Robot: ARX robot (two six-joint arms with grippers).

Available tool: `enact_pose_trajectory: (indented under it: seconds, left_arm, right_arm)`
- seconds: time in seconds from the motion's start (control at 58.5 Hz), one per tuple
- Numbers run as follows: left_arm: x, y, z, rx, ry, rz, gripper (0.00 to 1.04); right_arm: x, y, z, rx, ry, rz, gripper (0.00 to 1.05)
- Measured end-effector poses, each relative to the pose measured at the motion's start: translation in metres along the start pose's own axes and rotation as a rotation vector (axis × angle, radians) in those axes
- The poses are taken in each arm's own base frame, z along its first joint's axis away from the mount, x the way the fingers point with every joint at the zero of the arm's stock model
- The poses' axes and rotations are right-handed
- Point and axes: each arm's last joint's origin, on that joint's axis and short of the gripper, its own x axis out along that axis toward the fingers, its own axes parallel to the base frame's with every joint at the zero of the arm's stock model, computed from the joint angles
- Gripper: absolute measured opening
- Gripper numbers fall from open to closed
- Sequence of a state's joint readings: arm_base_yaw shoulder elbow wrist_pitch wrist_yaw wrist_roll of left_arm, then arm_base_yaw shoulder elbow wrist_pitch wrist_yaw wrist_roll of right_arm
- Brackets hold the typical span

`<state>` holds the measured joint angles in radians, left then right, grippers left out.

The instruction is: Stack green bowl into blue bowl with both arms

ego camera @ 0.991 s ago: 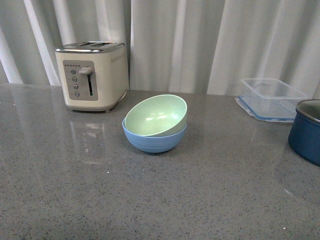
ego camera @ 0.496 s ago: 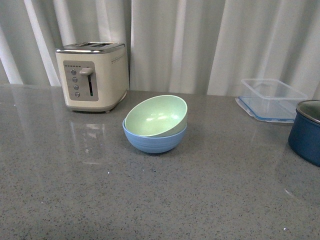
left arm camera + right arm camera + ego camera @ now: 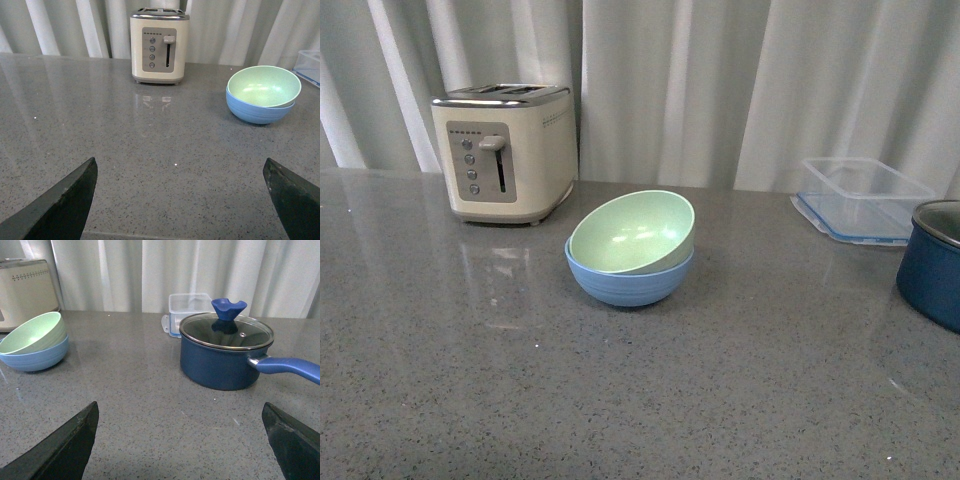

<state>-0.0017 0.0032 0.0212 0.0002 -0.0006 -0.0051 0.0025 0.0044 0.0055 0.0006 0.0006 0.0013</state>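
Observation:
The green bowl (image 3: 632, 232) sits tilted inside the blue bowl (image 3: 628, 283) on the grey counter, in the middle of the front view. Both also show in the left wrist view, the green bowl (image 3: 263, 86) in the blue bowl (image 3: 257, 111), and in the right wrist view, the green bowl (image 3: 32, 334) in the blue bowl (image 3: 35, 358). My left gripper (image 3: 180, 170) is open and empty, well back from the bowls. My right gripper (image 3: 180, 410) is open and empty, also far from them. Neither arm shows in the front view.
A cream toaster (image 3: 505, 150) stands at the back left. A clear plastic container (image 3: 860, 197) sits at the back right. A dark navy pot with a glass lid (image 3: 225, 352) and a long handle stands to the right of the bowls.

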Motion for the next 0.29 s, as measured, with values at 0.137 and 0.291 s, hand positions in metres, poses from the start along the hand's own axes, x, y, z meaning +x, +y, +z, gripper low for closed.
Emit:
enact_pose_trajectory:
  seconds: [0.137,0.291]
  left_arm:
    - [0.0000,0.0000,0.0000,0.000,0.000,0.000,0.98]
    - [0.0000,0.0000,0.0000,0.000,0.000,0.000,0.98]
  right_arm:
    - [0.0000,0.0000,0.0000,0.000,0.000,0.000,0.95]
    - [0.0000,0.0000,0.0000,0.000,0.000,0.000,0.95]
